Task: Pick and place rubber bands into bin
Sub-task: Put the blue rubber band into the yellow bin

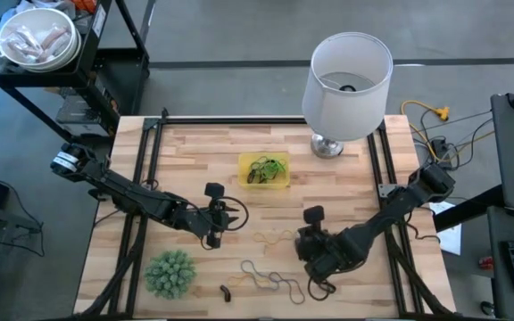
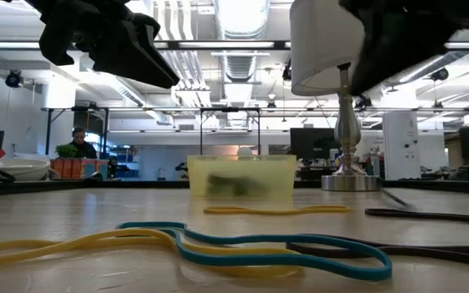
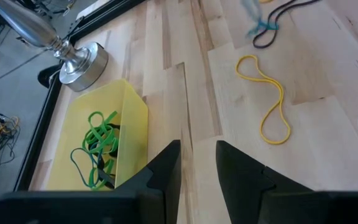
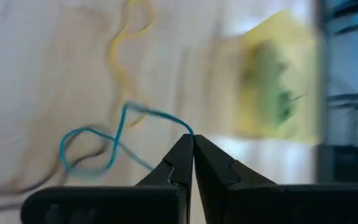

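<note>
The job looks partly done. The bin (image 1: 264, 170), a small yellow tray, sits toward the far edge of the table (image 1: 194, 152), a little in front of the lamp (image 1: 346, 76), and it already holds a tangle of green and darker bands (image 3: 98, 146). More bands lie loose on the wood: a yellow band (image 1: 273, 237) alone near the middle of the table, and a mixed cluster (image 1: 270, 281) of yellow, teal and dark loops close to the near edge, with a small dark band (image 1: 226, 292) just beside it.

The right gripper (image 4: 192, 140) is raised well above the table, its fingers pinched together on the teal band (image 4: 98, 146); the loop trails from the fingertips clear of the others on the wood. I judge this a pick just made, with the carry to the bin under way.

The left gripper (image 3: 197, 149) hangs over the middle of the table between the bin and the lone yellow band, its fingers parted with nothing between them.

So several bands are in, and at least a handful remain. A spiky green ball (image 1: 169, 272) near the table's near left corner is no part of it.
</note>
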Controlling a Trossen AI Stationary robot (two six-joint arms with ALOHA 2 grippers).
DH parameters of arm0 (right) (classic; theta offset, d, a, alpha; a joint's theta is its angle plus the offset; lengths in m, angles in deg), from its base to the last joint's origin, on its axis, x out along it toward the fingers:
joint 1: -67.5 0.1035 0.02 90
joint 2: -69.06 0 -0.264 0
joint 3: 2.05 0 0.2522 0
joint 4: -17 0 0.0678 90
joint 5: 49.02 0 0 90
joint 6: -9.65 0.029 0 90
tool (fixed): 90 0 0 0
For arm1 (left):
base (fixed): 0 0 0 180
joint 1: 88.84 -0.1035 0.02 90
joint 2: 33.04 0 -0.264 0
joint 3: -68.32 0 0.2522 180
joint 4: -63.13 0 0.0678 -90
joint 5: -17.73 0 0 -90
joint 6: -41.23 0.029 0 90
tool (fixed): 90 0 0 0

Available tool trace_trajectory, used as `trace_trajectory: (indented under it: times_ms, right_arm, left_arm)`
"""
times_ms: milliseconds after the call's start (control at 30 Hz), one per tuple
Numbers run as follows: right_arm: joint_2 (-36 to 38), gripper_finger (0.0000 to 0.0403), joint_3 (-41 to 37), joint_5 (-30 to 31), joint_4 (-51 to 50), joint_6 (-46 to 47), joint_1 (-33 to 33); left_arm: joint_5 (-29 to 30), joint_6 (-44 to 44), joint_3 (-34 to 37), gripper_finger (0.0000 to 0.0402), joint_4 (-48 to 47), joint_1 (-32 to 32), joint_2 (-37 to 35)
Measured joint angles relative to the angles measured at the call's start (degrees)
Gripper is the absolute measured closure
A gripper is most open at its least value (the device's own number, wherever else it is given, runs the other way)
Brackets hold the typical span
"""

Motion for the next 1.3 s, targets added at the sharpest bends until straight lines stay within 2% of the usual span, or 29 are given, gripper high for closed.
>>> trace_trajectory:
  times_ms: [200, 367, 633, 1100, 1300]
  right_arm:
    - [0.01, 0.0395, 2.54, 11.66, 0.13, -7.11, -0.33]
    - [0.02, 0.0395, 3.72, 16.29, 0.37, -11.11, -2.94]
    - [0.02, 0.0395, 3.79, 16.27, 2.54, -15.53, -11.11]
    - [0.07, 0.0394, 3.66, 15.39, 16.88, -30.08, -25.77]
    - [0.09, 0.0394, 3.64, 7.63, 22.2, -33.65, -31.63]
  left_arm:
    - [0.0, -0.02, 0.0, 0.0317, 0.02, 0.0, 0.0]
    - [0.0, -0.01, 0.0, 0.0317, 0.0, 0.0, 0.0]
    - [0.0, 0.0, 0.0, 0.0317, 0.01, 0.0, 0.0]
    - [0.0, -0.02, 0.0, 0.0317, 0.0, -0.02, 0.0]
    - [-0.01, -0.02, 0.0, 0.0317, -0.01, -0.01, 0.0]
